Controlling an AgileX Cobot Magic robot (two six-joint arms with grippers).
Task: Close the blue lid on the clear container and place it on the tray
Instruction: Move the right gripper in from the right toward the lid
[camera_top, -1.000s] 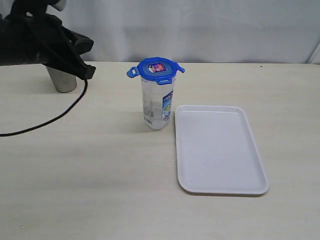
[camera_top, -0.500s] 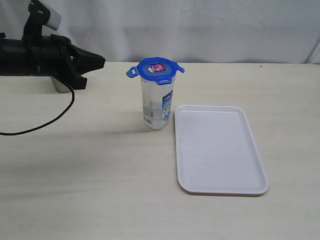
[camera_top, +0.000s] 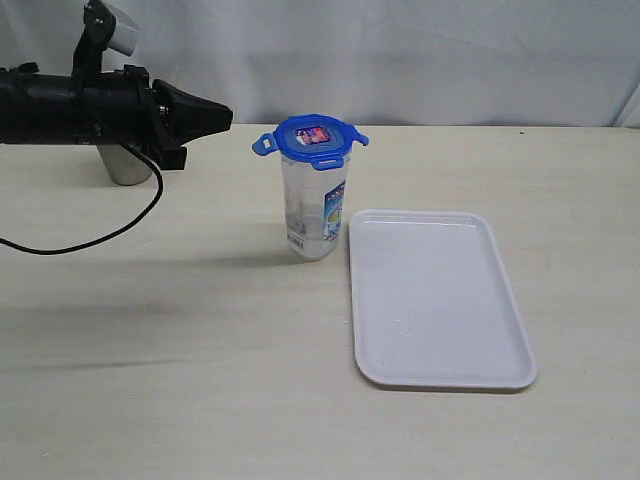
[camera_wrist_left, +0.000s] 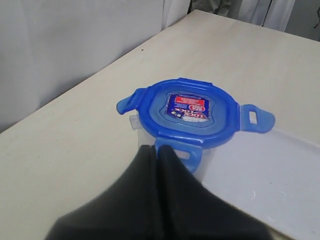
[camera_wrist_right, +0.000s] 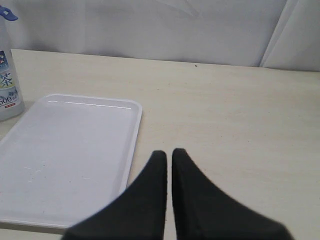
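The clear container (camera_top: 314, 215) stands upright on the table, just left of the white tray (camera_top: 440, 300). The blue lid (camera_top: 312, 139) rests on top of it with its flaps sticking outward. My left gripper (camera_top: 226, 118) is shut and empty, held level at lid height a short way to the left of the lid. In the left wrist view the left gripper (camera_wrist_left: 156, 148) points at the blue lid (camera_wrist_left: 187, 112) and its near flap. My right gripper (camera_wrist_right: 166, 153) is shut and empty above bare table beside the tray (camera_wrist_right: 65, 155); the exterior view does not show it.
A tapered steel cup (camera_top: 127, 165) stands at the back left, partly behind the left arm. A black cable (camera_top: 100, 235) hangs from that arm in a loop. A white curtain backs the table.
The left arm has swung up level and moved right, bringing its shut gripper closer to the lid. Container, lid and tray have not moved.
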